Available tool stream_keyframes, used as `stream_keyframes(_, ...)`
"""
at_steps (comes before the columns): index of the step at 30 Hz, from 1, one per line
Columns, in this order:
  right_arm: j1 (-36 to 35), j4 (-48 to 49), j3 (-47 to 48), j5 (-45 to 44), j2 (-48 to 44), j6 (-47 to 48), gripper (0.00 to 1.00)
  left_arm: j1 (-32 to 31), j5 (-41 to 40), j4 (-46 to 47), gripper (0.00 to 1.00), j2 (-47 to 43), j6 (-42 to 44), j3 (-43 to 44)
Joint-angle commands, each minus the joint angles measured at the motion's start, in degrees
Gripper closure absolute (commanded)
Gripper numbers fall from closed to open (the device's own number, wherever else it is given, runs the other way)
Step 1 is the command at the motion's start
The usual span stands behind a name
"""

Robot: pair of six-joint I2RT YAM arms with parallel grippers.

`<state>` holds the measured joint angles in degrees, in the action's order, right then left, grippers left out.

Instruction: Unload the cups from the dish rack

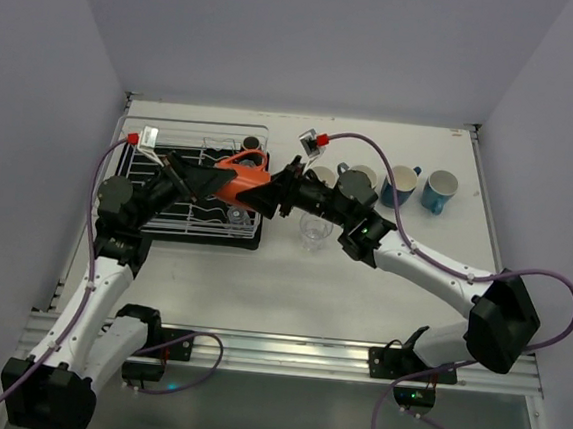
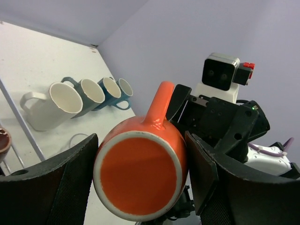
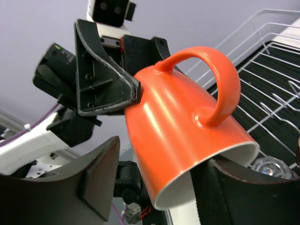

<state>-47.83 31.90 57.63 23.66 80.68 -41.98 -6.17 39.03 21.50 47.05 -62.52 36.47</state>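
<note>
Looking leftmost, the dish rack (image 1: 165,229) holds at least a dark cup (image 1: 251,143) not yet unloaded. Over its right edge the left gripper (image 1: 217,182) pinches the orange mug (image 1: 244,186) in mid-air, the right gripper (image 1: 276,196) spread round its rim. Rightward, several mugs (image 1: 402,184) line the table's (image 1: 260,283) far side, with open room nearer the arms.

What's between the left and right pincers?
A glossy orange ceramic mug: base clamped in left pincer, rim end inside open right pincer. Seen in top view.

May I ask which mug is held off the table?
The orange mug, clamped in the left gripper; the cream mug, grey mug, dark blue mug and light blue mug sit on the table.
</note>
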Motion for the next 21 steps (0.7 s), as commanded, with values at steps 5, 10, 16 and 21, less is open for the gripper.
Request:
stream_keyframes(5,-0.15,16.34,-0.32,4.02,1.49,-7.06,0.53,-4.9,-6.15,11.99,0.86,-2.84,-5.68,-2.63)
stream_keyframes(10,-0.07,19.96,-3.65,1.57,-0.17,-9.09,0.97,-5.6,-3.7,8.85,0.37,-0.47,-1.83,0.25)
stream_keyframes(16,2.83,7.5,-6.91,-3.7,-9.73,-3.47,1.0,-5.6,-2.64,-10.03,0.0,-2.04,15.74,6.32)
stream_keyframes(21,5.64,-16.65,-3.58,-8.53,-15.81,6.45,1.0,-5.6,-3.87,-20.78,0.0,-4.77,27.87,7.74)
